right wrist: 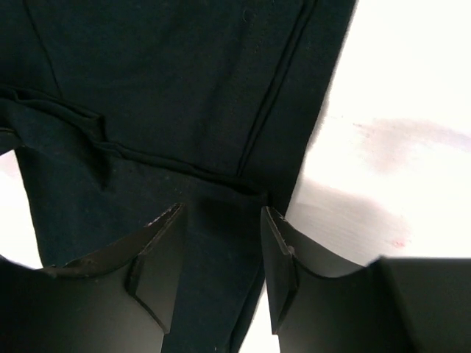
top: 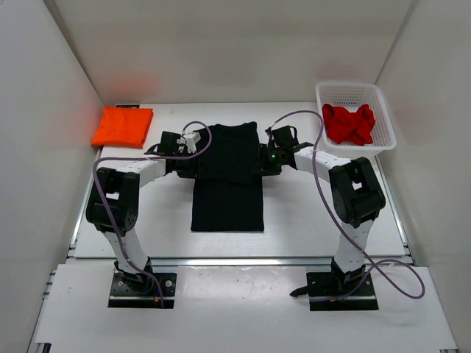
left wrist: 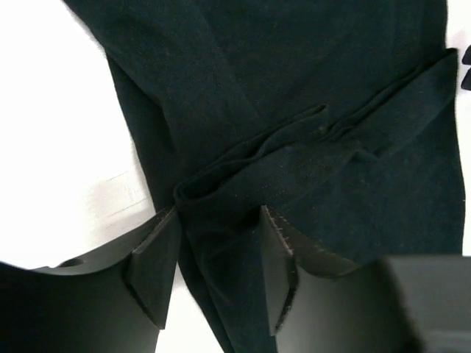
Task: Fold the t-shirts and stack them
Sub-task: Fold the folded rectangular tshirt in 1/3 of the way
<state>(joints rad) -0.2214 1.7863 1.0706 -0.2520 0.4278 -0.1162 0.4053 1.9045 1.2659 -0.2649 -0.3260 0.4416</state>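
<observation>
The black t-shirt (top: 228, 193) lies in the middle of the table, folded into a long narrow strip with a wider top part. My left gripper (top: 193, 165) is at its left edge. In the left wrist view that gripper (left wrist: 218, 213) is open, with a bunched fold of the black cloth (left wrist: 331, 88) between its fingers. My right gripper (top: 262, 162) is at the shirt's right edge, and in the right wrist view it (right wrist: 221, 209) stands open over the flat black cloth (right wrist: 162, 73). The orange t-shirt (top: 122, 126) lies folded at the far left. The red t-shirt (top: 347, 123) lies crumpled.
A white mesh basket (top: 384, 118) at the far right holds the red t-shirt. White walls close in the table on the left, back and right. Purple cables loop from both arms over the table.
</observation>
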